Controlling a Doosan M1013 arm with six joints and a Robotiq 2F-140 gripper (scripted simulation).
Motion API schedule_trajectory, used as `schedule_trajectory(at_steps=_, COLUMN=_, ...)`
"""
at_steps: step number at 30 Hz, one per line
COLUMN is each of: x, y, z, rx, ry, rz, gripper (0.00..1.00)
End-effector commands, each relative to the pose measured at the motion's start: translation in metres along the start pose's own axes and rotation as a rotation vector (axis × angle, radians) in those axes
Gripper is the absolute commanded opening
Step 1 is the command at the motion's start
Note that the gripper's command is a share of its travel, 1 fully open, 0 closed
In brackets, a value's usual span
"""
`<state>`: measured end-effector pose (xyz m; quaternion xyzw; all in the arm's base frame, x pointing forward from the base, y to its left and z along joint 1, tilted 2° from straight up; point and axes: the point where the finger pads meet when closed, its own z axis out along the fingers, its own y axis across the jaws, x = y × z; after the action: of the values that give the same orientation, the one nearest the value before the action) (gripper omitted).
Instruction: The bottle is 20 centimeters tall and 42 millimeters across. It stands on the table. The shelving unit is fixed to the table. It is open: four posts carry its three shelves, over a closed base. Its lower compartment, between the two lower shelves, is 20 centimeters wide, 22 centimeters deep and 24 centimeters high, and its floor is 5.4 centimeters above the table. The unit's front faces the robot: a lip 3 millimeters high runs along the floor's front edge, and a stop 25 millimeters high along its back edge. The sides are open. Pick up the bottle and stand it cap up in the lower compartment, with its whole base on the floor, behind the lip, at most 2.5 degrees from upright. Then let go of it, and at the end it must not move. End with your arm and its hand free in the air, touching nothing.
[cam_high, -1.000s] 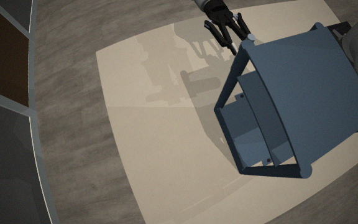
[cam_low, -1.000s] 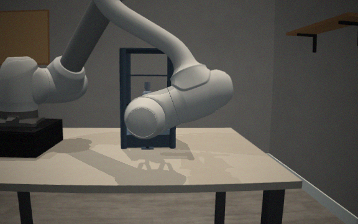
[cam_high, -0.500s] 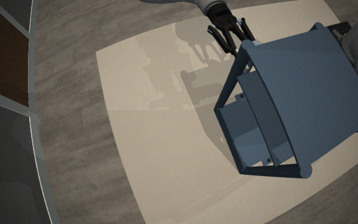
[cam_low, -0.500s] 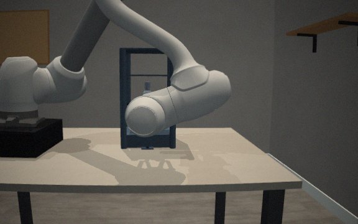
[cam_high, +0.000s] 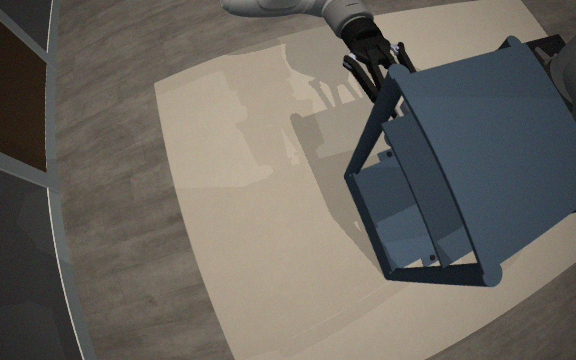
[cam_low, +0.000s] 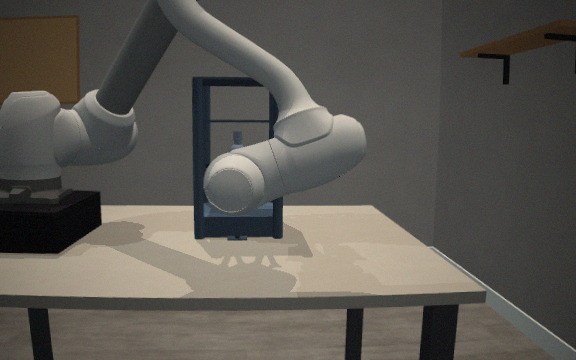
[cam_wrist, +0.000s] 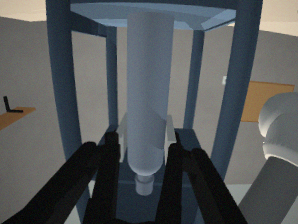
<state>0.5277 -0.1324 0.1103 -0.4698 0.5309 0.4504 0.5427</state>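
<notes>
My gripper (cam_wrist: 148, 123) clamped on the pale bottle (cam_wrist: 148, 76), bottle between the shelving unit's (cam_high: 480, 150) front posts, unit at my twelve o'clock

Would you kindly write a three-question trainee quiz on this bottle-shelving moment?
1. True or false: the gripper is shut on the bottle.
2. In the exterior view, the bottle's cap shows: A) above the forearm, B) on the table, C) above the top shelf.
3. Fill in: in the wrist view, the bottle appears between the shelving unit's front ____.

Key: 1 true; 2 A; 3 posts.
</notes>
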Motion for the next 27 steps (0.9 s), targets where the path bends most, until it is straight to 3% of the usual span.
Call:
schedule_trajectory(at_steps=1, x=-0.001, y=-0.001, z=0.013, rx=0.002, ry=0.005, rz=-0.005, gripper=0.0)
schedule_trajectory(at_steps=27, x=-0.001, y=-0.001, z=0.064, rx=0.002, ry=0.005, rz=-0.005, gripper=0.0)
